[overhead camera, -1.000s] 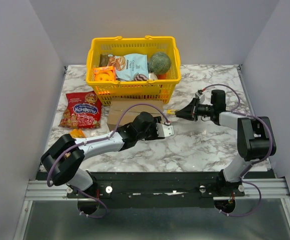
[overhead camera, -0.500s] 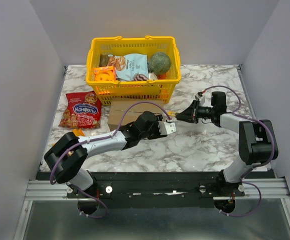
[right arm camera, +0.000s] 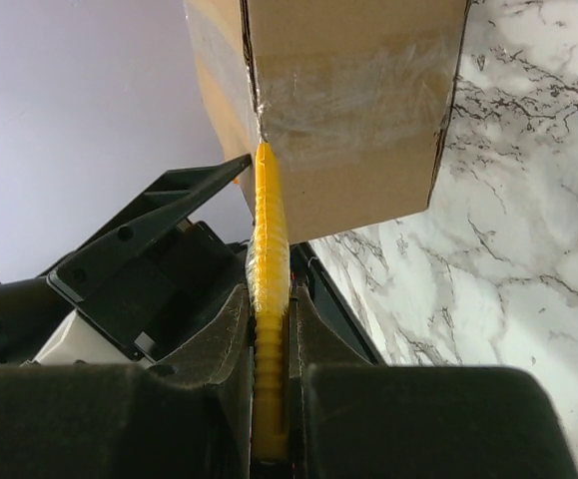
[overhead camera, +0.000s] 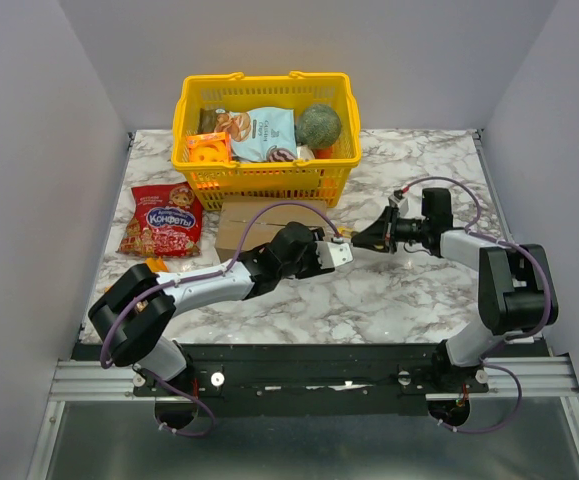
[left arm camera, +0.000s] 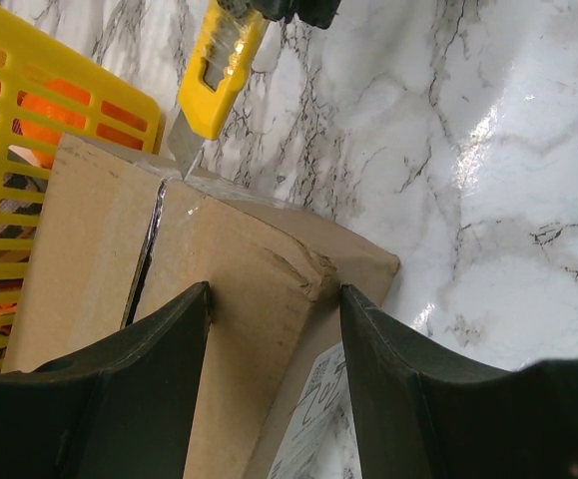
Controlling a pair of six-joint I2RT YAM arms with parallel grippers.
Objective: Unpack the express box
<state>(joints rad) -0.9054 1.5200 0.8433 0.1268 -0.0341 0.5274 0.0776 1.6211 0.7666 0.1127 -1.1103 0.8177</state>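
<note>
Express box [overhead camera: 237, 215] lies on the marble table [overhead camera: 409, 290], left of centre, just in front of the yellow basket [overhead camera: 269, 182]; further left a red sweets bag [overhead camera: 161, 220] lies flat, apart from the work. The box looks closed: its flaps are down, and from the right wrist the clear tape over its end appears whole. The left gripper [overhead camera: 335, 254] sits at the box's right end with its jaws apart, astride a corner; whether they pinch the cardboard or only steady it, I cannot tell. Next along, a yellow utility knife [left arm camera: 224, 60] points leftward, its blade tip meeting the end of the top seam right at the box's edge. The right gripper [overhead camera: 367, 234] is clamped on the knife's handle; the wrist view shows the yellow grip squeezed between its fingers.

By my reckoning the job is barely begun; the cut is at its very start. The tape has yet to be slit along the seam, the flaps folded back and whatever is inside lifted out; none of the contents can be seen.
</note>
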